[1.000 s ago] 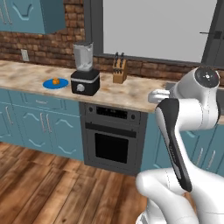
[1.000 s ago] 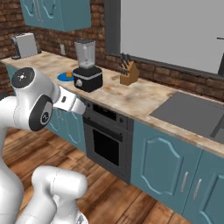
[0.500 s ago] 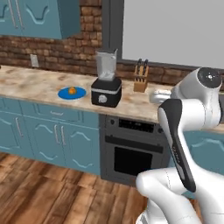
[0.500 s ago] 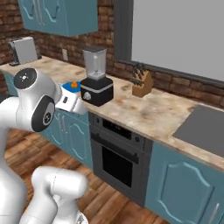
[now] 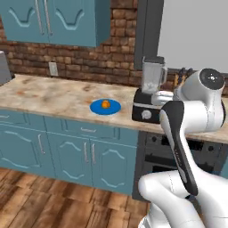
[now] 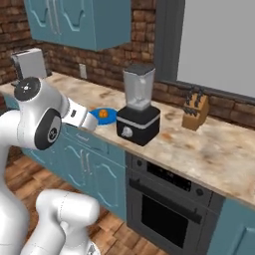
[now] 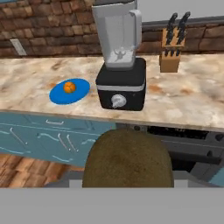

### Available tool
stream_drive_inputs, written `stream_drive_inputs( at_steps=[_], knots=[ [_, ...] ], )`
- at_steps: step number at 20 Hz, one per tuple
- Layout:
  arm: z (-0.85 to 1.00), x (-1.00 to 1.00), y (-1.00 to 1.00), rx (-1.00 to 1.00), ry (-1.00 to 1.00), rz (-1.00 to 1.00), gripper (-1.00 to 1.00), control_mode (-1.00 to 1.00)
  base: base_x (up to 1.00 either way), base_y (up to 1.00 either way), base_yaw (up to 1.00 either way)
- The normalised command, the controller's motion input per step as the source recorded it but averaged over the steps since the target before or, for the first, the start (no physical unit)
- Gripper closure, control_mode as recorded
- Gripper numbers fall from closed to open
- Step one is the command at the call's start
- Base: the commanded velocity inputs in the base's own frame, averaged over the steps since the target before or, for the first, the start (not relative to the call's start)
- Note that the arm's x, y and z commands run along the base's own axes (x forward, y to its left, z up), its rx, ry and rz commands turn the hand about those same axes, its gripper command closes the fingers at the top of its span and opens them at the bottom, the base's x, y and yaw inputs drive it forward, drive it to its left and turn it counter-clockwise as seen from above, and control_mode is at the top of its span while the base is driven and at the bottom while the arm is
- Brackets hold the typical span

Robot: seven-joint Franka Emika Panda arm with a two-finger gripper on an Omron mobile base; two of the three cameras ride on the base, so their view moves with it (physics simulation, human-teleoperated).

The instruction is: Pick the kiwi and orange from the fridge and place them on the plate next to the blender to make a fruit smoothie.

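The gripper (image 7: 127,186) is closing around the kiwi (image 7: 127,159), a dark brown oval fruit sitting large and close at the bottom of the hand view; the finger tips themselves are hidden behind the fruit, so the hold is judged from the kiwi riding right at the camera. The arm is carrying it low in front of the desk (image 5: 53,95), probably to keep the fruit steady until the plate is within reach.

The blender (image 7: 119,57) is serving as landmark; its black base and clear jar are standing on the desk above the oven. Just to the left of the blender the blue plate (image 5: 113,109) is lying flat, and the orange (image 5: 105,104) is already resting on it, near its middle; free plate surface is showing around the orange, so the kiwi should fit beside it. To the right of the blender a knife block (image 7: 170,54) is standing against the brick wall.

In the right base view the forearm is covering part of the plate; the fridge is out of frame; the toaster (image 6: 29,62) far left of the blender is partly cut off.
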Motion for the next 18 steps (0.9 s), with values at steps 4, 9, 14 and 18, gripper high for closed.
stream_drive_inputs(
  at_steps=[4, 9, 14, 18],
  knots=[
    [0.0, 0.0, 0.0, 0.0, 0.0, 0.0, 1.0, 1.0, 1.0, 1.0, -0.21],
    [0.0, 0.0, 0.0, 0.0, 0.0, 0.0, 1.0, 1.0, 1.0, 1.0, -0.35],
    [0.0, 0.0, 0.0, 0.0, 0.0, 0.0, 1.0, 1.0, 0.79, 1.0, -0.54],
    [0.0, 0.0, 0.0, 0.0, 0.0, 0.0, 1.0, 1.0, 0.28, 0.69, -0.64]
  ],
)
